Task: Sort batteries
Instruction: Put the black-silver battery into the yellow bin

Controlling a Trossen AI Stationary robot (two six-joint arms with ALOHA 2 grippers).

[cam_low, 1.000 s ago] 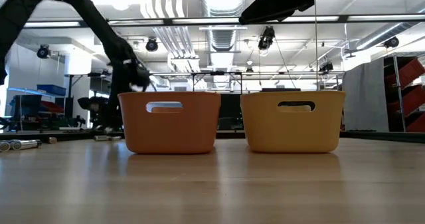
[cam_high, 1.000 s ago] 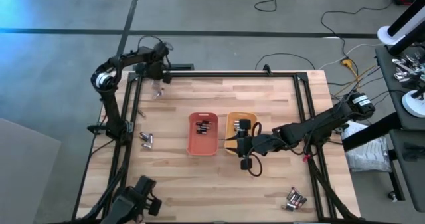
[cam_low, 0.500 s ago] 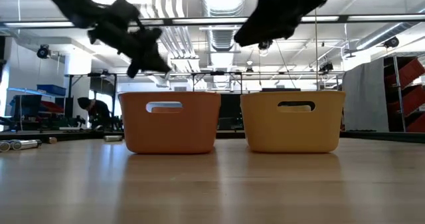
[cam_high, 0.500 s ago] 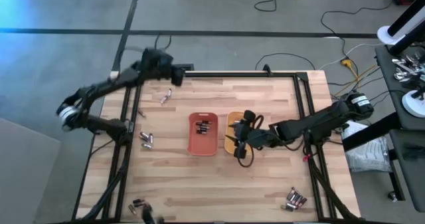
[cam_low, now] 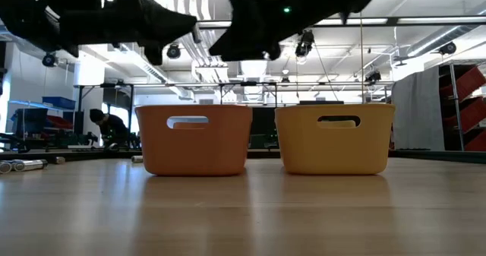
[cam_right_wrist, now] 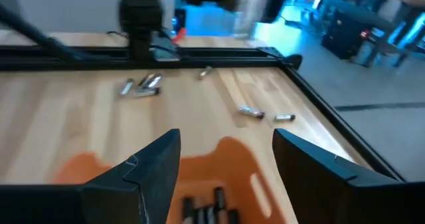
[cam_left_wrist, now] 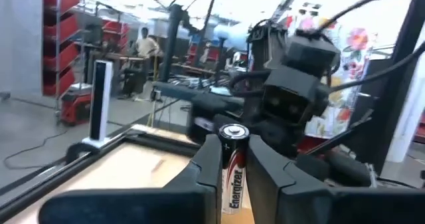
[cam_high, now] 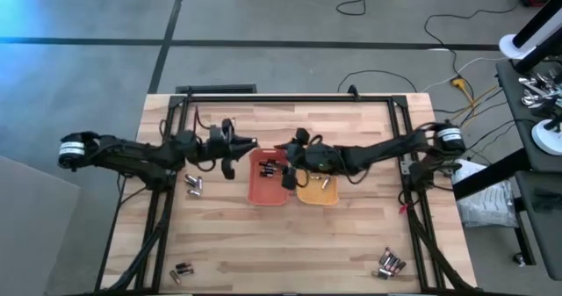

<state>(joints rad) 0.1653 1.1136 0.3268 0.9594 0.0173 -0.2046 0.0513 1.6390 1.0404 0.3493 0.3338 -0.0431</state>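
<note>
The left gripper hangs in the air just left of the orange tray. Its fingers squeeze one battery, which stands up between them. The battery is silver on top with a dark label.

The right gripper is up over the orange tray, near its far right side. Its fingers are spread wide apart and hold nothing.

The orange tray sits in the middle of the wooden table, and the yellow tray is right beside it on the right. Dark batteries lie inside the orange tray. A silvery cell, maybe two, lies in the yellow tray, but it is too small to count well.

More batteries lie loose on the table: a small bunch at the left side, a pair at the near left, and a pile at the near right corner.
</note>
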